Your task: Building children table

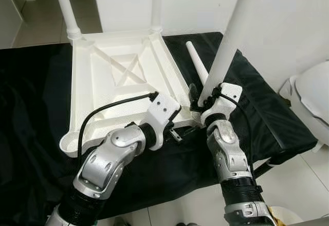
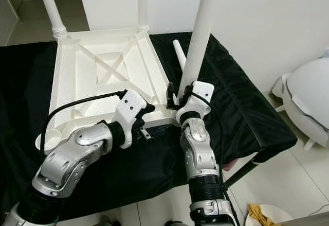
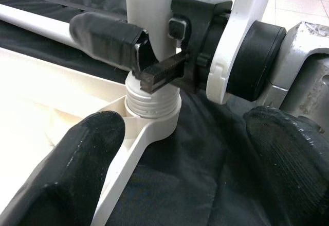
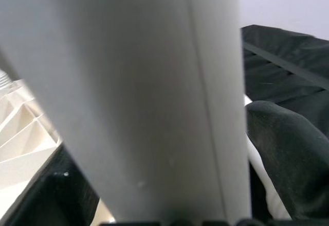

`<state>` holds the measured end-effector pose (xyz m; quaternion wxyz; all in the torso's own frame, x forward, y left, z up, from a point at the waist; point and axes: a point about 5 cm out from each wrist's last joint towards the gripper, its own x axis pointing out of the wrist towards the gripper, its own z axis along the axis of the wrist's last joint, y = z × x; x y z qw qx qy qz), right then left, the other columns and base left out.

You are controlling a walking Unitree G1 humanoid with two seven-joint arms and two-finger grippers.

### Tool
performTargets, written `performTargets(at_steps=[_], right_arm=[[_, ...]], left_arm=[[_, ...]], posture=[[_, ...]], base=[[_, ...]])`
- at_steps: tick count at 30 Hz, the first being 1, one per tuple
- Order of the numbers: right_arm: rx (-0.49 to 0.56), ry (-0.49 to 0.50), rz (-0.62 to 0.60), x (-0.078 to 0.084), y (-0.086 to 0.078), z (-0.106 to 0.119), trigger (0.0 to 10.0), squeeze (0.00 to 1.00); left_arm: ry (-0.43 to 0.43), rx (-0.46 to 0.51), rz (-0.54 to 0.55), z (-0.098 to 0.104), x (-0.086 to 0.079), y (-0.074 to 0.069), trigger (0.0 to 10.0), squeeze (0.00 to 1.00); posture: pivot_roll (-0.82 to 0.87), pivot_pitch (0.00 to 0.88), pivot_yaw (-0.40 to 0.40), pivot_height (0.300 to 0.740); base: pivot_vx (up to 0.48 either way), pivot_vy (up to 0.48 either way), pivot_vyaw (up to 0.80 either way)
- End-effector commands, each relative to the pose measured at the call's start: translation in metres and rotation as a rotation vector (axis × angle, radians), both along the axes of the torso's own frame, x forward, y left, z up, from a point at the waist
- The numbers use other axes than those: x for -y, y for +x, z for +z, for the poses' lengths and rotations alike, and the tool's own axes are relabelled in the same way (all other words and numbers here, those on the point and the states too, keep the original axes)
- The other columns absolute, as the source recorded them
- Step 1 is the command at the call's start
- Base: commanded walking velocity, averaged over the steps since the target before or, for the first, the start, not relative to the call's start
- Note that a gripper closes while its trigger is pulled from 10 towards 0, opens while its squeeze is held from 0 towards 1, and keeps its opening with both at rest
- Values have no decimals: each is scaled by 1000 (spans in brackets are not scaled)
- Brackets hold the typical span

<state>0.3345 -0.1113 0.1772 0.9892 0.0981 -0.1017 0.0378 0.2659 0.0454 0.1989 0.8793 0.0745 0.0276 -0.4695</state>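
I see the white tabletop [image 1: 123, 76] lying upside down on the black cloth [image 1: 31, 113], centre-left of the head view. Two legs [image 1: 66, 4] stand in its far corners at the upper left. A loose leg [image 1: 197, 64] lies on the cloth right of centre. Right gripper [image 1: 199, 101] is open around an upright leg [image 1: 231, 35] seated in the near-right corner socket [image 3: 154, 115]. Left gripper [image 1: 177, 125] sits beside that socket, fingers [image 3: 77, 159] spread, holding nothing.
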Motion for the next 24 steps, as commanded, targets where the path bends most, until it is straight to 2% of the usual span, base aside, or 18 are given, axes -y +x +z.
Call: performTargets(at_steps=[1,4,6,7,8,10,13,14,15,17,21,24], right_arm=[[26,-23,63,-3,-2,4,10000,0],[48,-45,207,-5,-4,6,10000,0],[73,-97,341,-2,-7,7,10000,0],[73,-97,341,-2,-7,7,10000,0],[78,-155,413,6,-9,5,10000,0],[74,-182,434,11,-9,4,10000,0],[49,-261,494,31,-6,1,10000,0],[49,-261,494,31,-6,1,10000,0],[35,-276,514,37,-5,0,10000,0],[35,-276,514,37,-5,0,10000,0],[-18,-325,570,56,0,-5,10000,0],[-25,-328,571,60,3,-6,10000,0]], left_arm=[[0,-5,1,-2,1,-1,10000,0],[-5,-6,1,-2,2,-1,10000,0],[-5,-6,-2,-2,2,-1,10000,0],[-5,-6,-2,-2,2,-1,10000,0],[-4,-6,-5,-3,3,-1,10000,0],[-3,-7,-6,-3,3,-1,10000,0],[-1,-7,-9,-3,3,-1,10000,0],[-1,-7,-9,-3,3,-1,10000,0],[-3,-7,-10,-3,3,-1,10000,0],[-3,-7,-10,-3,3,-1,10000,0],[-4,-6,-9,-3,3,-1,10000,0],[-4,-6,-7,-2,3,-1,10000,0]], posture=[[-24,67,-25,740],[-28,66,-24,740],[-30,65,-23,740],[-30,65,-23,740],[-36,64,-23,740],[-36,64,-23,740],[-38,64,-23,740],[-38,64,-23,740],[-38,63,-24,740],[-38,63,-24,740],[-31,64,-20,740],[-29,65,-17,740]], base=[[0,0,0],[0,0,0],[0,0,0],[0,0,0],[0,0,0],[0,0,0],[0,0,0],[0,0,0],[0,0,0],[0,0,0],[0,0,0],[0,0,0]])
